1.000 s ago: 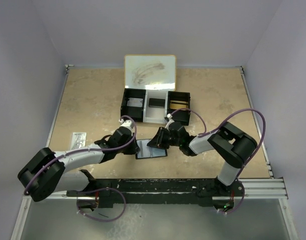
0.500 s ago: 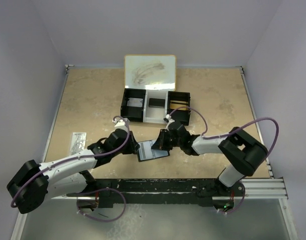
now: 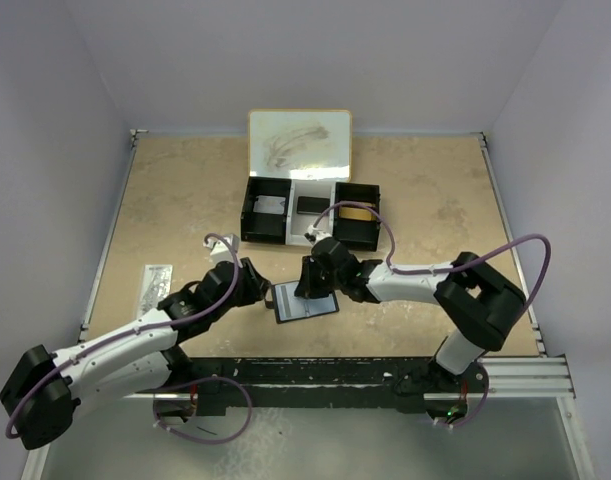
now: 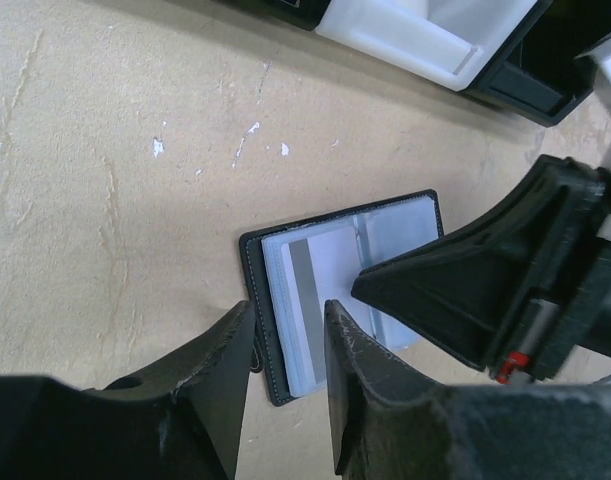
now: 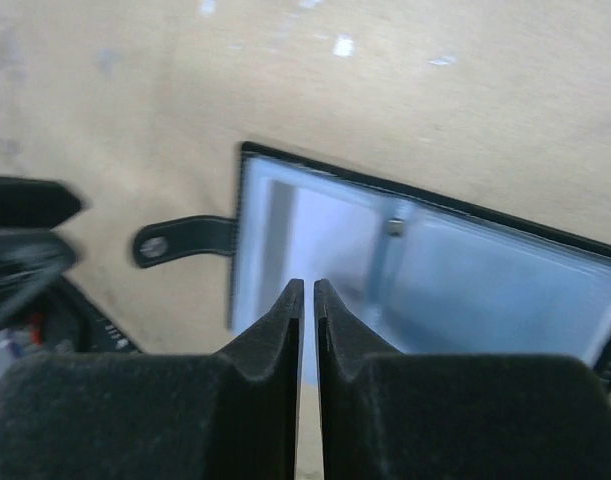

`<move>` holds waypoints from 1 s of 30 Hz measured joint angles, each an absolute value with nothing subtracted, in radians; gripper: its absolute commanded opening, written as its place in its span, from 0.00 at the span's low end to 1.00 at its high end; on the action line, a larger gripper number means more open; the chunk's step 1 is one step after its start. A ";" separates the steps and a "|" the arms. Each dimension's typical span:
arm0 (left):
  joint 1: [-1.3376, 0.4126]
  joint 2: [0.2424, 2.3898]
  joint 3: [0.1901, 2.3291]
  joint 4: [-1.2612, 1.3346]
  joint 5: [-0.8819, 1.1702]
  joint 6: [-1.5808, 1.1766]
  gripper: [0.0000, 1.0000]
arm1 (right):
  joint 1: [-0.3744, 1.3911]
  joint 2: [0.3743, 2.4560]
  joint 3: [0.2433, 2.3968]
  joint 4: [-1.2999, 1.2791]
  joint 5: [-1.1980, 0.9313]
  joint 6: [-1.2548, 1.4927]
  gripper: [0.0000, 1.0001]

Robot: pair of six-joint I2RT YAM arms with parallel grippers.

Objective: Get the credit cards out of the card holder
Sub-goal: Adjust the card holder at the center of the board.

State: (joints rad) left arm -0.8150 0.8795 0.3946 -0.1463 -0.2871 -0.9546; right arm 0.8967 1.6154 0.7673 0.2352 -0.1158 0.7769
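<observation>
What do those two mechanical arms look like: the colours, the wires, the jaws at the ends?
The left arm and right arm each have smooth white tube sections joined by chunky black housings. A thin lilac cable loops loosely along each one. The jaws are matte black wedges tapering to blunt tips, and a small red part shows on the right arm's end. Both arms stand on a black rail.

Black card holder [image 4: 385, 225], shiny grey-blue inside — white card [image 4: 330, 265], grey stripe.
</observation>
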 measured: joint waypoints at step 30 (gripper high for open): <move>-0.921 1.033 0.392 -0.017 -0.215 -0.990 0.38 | 0.880 1.627 0.635 0.364 -0.055 0.926 0.11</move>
